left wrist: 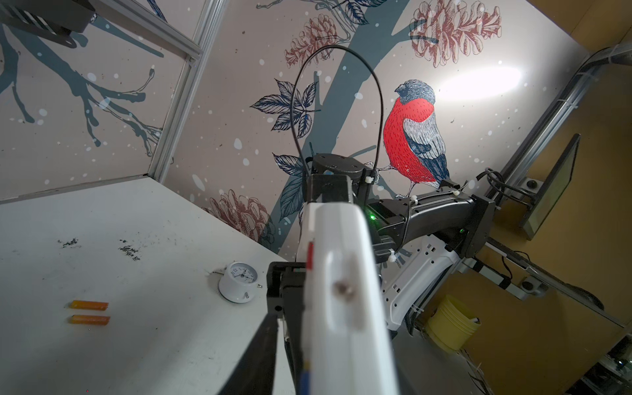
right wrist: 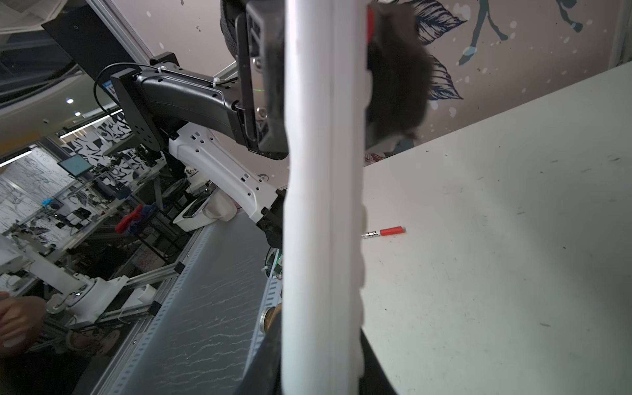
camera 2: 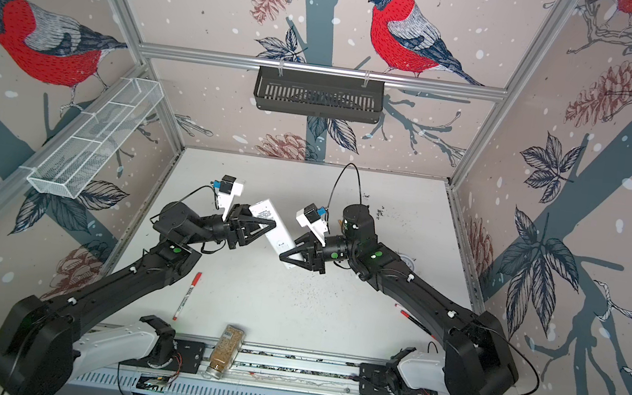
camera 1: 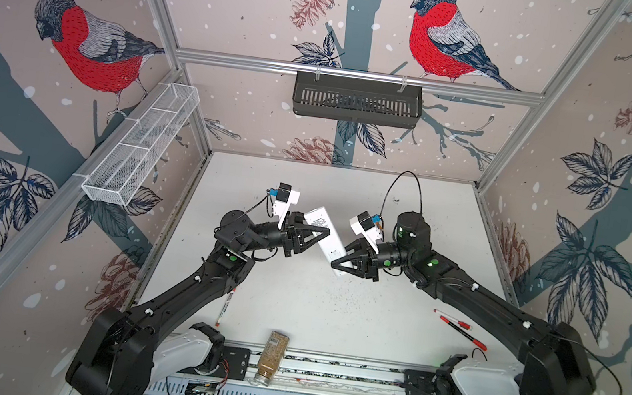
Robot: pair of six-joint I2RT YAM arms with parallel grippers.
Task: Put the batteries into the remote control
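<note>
black basket (camera 1: pixel 357 99) on far wall, wire basket (camera 1: pixel 140 148) on left wall: contents unclear. jar (camera 1: pixel 272 354) of brown grains lies on near rail (camera 1: pixel 345 368). remote control (camera 1: pixel 328 244) held over mid table (camera 1: pixel 310 315), left gripper (camera 1: pixel 317 234) pinching its far end, right gripper (camera 1: pixel 343 263) its near end. batteries (left wrist: pixel 89 304) side by side on table. open table between remote control and rail.

**Remote up between both grippers**

I am holding the remote (camera 1: pixel 329 247) off the table (camera 1: pixel 348 194), tilted, with its plain back and printed label facing up. My left gripper (camera 1: pixel 315 235) is clamping the far end and my right gripper (camera 1: pixel 343 264) is clamping the near end. Both arms are meeting over mid-table. Red-capped pens (camera 1: pixel 460 326) are lying beside the right arm. A lone pen (camera 1: pixel 225 306) is showing beside the left arm. A jar (camera 1: pixel 273 358) is lying on its side across the front rail.
</note>
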